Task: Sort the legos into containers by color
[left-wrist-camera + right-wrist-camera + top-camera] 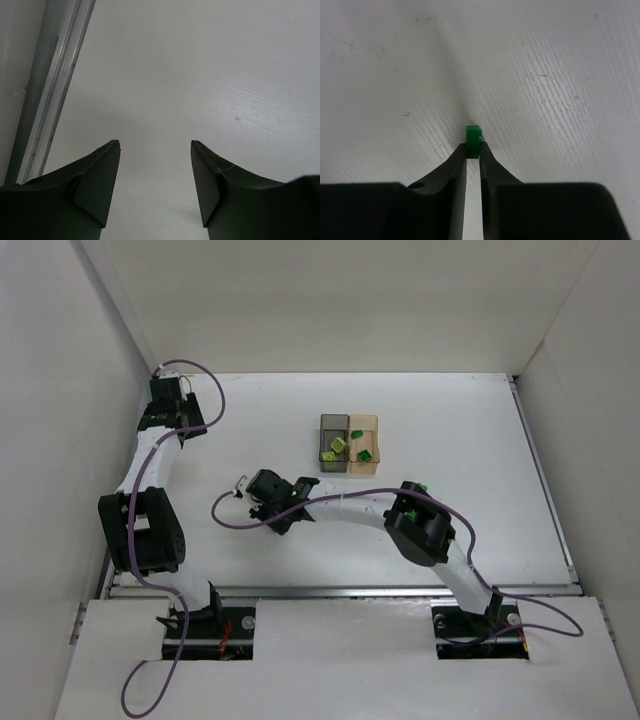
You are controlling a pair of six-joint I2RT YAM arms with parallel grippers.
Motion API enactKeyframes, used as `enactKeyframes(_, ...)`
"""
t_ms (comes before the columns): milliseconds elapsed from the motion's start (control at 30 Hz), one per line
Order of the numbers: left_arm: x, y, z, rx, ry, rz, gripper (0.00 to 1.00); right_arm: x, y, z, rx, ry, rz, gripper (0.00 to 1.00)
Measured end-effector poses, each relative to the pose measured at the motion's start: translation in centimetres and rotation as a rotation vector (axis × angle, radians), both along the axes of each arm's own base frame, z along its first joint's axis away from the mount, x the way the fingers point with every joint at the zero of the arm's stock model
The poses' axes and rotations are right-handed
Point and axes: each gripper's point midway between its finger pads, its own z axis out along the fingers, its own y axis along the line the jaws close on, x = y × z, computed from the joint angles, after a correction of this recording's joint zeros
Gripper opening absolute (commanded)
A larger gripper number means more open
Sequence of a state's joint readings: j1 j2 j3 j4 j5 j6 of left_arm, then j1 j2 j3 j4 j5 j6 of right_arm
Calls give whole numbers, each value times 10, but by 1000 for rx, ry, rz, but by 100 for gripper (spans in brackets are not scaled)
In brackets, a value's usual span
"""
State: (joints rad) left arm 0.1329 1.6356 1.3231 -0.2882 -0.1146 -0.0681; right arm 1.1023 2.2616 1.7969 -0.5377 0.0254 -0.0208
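Note:
The two joined containers stand at the table's middle back: the smoky grey box (pixel 331 443) on the left, the amber-orange box (pixel 367 443) on the right. Pale yellow-green legos (pixel 337 449) lie in the grey box and bright green legos (pixel 361 445) in the amber one. My right gripper (pixel 262 504) (pixel 473 145) is low over the table, left of and nearer than the boxes. It is shut on a bright green lego (pixel 473 136), pinched at its fingertips. My left gripper (pixel 170 400) (pixel 155 145) is open and empty at the far left.
White walls enclose the table on the left, back and right. A metal rail (pixel 55 95) runs along the table's left edge beside my left gripper. A purple cable (pixel 235 515) loops by my right wrist.

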Motion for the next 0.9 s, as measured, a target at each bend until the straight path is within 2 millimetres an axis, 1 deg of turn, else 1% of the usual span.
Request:
enactKeyframes(33,0,-1,0,-3,0,-3,55,0,0,0,0,-1,1,0)
enactKeyframes(200,1,-6,0,-21,-3,-26,55,3,-1,1,-5,-15,2,0)
enactKeyframes(333,2,-8,-1,-16,1,-60,55,13,-5,3,-8,-29,-19,0)
enactKeyframes(400,3,-8,3,4,3,-83,55,26,-12,8,10,-19,-68,0)
enactKeyframes(433,3,-7,6,20,4,-98,55,38,-17,14,32,-8,-107,0)
enactKeyframes(467,5,-5,13,40,0,-113,56,54,-25,22,57,-4,-159,0)
enactKeyframes(500,9,-4,22,63,-12,-132,58,75,-36,34,91,-5,-223,0)
enactKeyframes(567,18,-2,46,111,-49,-179,59,124,-68,63,163,-35,-372,0)
enactKeyframes(600,23,-1,62,148,-76,-212,59,148,-88,80,193,-66,-449,0)
enactKeyframes(667,35,0,96,215,-141,-265,61,193,-136,112,230,-145,-608,0)
enactKeyframes(700,40,1,113,246,-180,-285,61,207,-156,123,244,-170,-664,0)
enactKeyframes(733,44,0,129,264,-217,-295,68,220,-176,135,258,-194,-720,0)
enactKeyframes(767,48,-1,145,280,-263,-303,87,227,-189,142,270,-203,-755,0)
enactKeyframes(833,52,-4,169,277,-340,-300,99,237,-207,146,286,-201,-801,0)
enactKeyframes(867,53,-10,179,257,-378,-317,100,239,-212,143,289,-190,-813,0)
enactKeyframes(900,52,-14,184,245,-395,-335,100,239,-216,137,286,-173,-820,0)
